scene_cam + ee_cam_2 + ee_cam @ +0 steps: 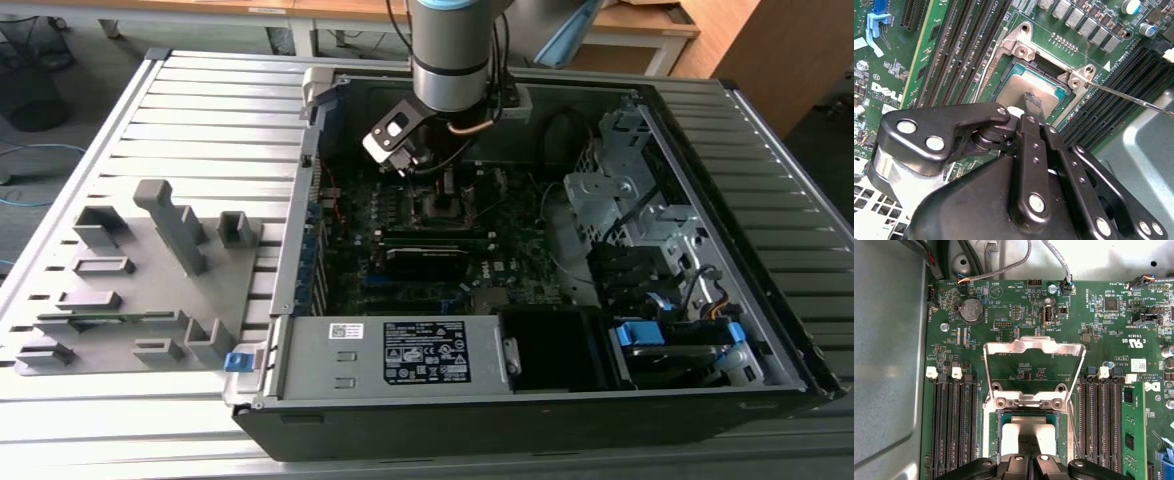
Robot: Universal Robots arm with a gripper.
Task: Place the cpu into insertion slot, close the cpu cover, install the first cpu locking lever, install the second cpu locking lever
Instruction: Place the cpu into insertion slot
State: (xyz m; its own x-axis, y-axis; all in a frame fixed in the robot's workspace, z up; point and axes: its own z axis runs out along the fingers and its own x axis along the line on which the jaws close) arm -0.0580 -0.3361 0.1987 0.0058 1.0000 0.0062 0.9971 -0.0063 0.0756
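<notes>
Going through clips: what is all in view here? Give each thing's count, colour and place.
computer case: one, black, open on the table
table: one, grey, slatted
fixture tray: one, grey, at the exterior view's left of the case
motherboard: one, dark green, inside the case
power supply: one, silver-grey, inside the case, beside the motherboard
insertion slot: one, black, on the motherboard
cpu: one, silver-tan, lying in the insertion slot
cpu cover: one, silver-grey, swung open
memory slots: several, black, either side of the insertion slot
lever: one, silver, thin rod beside the insertion slot
arm: one, grey, reaching into the case
gripper: one, black, shut, over the cpu
</notes>
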